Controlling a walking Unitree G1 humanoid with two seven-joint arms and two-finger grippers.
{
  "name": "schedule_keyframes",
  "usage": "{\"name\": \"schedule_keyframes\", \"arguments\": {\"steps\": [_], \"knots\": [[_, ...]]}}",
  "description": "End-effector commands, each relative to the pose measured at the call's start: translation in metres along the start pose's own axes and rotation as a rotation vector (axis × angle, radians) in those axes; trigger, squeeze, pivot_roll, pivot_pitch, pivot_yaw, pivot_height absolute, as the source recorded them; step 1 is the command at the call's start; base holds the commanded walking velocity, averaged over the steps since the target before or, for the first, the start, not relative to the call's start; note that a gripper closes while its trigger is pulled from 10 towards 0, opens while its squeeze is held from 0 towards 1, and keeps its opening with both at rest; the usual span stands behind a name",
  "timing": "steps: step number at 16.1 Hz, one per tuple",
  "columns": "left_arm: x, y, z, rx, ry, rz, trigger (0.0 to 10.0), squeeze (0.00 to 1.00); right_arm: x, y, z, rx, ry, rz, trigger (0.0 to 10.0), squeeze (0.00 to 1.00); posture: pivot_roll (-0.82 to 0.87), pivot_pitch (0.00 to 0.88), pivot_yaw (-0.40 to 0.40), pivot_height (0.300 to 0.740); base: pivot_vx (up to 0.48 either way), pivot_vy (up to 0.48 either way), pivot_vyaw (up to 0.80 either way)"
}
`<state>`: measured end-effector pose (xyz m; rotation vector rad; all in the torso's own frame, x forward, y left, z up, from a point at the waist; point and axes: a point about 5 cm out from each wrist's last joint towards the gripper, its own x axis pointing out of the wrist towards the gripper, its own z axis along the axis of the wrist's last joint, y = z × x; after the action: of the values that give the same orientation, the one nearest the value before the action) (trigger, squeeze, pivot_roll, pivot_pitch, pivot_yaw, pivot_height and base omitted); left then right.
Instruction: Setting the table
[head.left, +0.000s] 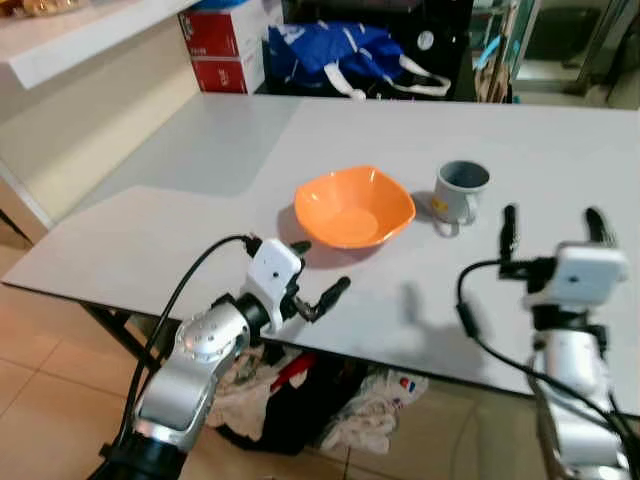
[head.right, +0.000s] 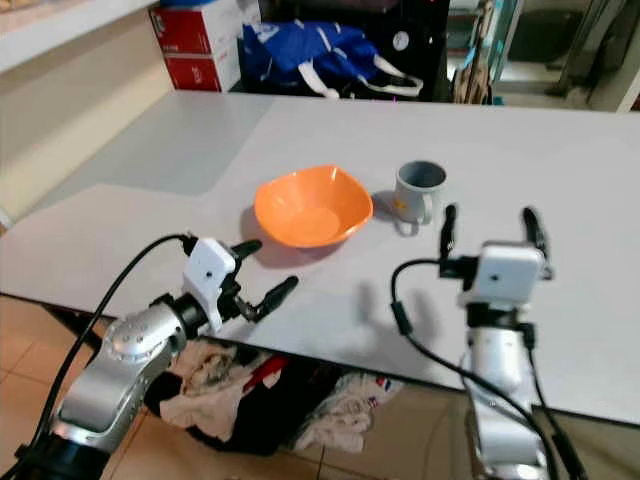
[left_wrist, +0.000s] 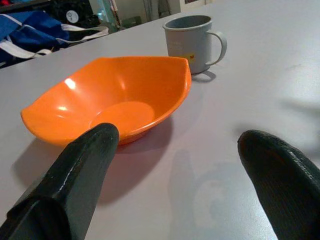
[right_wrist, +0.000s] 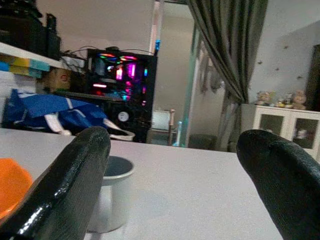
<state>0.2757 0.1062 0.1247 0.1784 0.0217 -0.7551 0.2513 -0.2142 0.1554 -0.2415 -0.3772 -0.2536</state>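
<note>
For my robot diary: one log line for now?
left gripper: open, near orange bowl | right gripper: open, near grey mug | holding: nothing

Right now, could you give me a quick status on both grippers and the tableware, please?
Left gripper open, low beside orange bowl. Right gripper open, near grey mug. Both dishes untouched on white table. Nothing blocking.

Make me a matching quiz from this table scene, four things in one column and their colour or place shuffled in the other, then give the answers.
Things:
1. bowl
2. mug
3. bag
4. left gripper

Descriptions:
A. blue, beyond the table's far edge
B. grey, handle facing the robot
C. open, just short of the bowl
D. orange, mid-table

Pairs: 1-D, 2-B, 3-A, 4-C
</note>
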Motion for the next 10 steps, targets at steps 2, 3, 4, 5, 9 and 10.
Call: {"name": "schedule_keyframes", "arguments": {"steps": [2, 3, 4, 5, 9, 10], "knots": [[-0.002, 0.005, -0.002, 0.005, 0.009, 0.029, 10.0, 0.0, -0.009, -0.011, 0.004, 0.006, 0.055, 0.005, 10.0, 0.0, -0.02, 0.0, 0.082, 0.74, 0.0, 0.0, 0.0], [-0.003, 0.007, -0.002, 0.001, 0.012, 0.036, 10.0, 0.0, -0.017, -0.012, 0.003, 0.011, 0.088, 0.026, 10.0, 0.0, -0.02, 0.0, 0.081, 0.74, 0.0, 0.0, 0.0], [-0.004, 0.012, -0.004, -0.016, 0.023, 0.068, 10.0, 0.0, -0.033, -0.012, -0.002, 0.017, 0.156, 0.07, 10.0, 0.0, -0.03, 0.0, 0.077, 0.74, 0.0, 0.0, 0.0], [-0.005, 0.017, -0.005, -0.038, 0.032, 0.105, 10.0, 0.0, -0.047, -0.01, -0.006, 0.029, 0.203, 0.112, 10.0, 0.0, -0.03, 0.0, 0.077, 0.74, 0.0, 0.0, 0.0], [-0.004, 0.018, -0.003, -0.127, -0.002, 0.217, 10.0, 0.0, -0.075, -0.008, -0.012, 0.003, 0.3, 0.153, 10.0, 0.0, -0.05, 0.0, 0.06, 0.74, 0.0, 0.0, 0.0], [-0.004, 0.019, -0.004, -0.158, -0.011, 0.275, 10.0, 0.0, -0.082, -0.01, -0.018, -0.021, 0.331, 0.145, 10.0, 0.0, -0.05, 0.0, 0.058, 0.74, 0.0, 0.0, 0.0]]}}
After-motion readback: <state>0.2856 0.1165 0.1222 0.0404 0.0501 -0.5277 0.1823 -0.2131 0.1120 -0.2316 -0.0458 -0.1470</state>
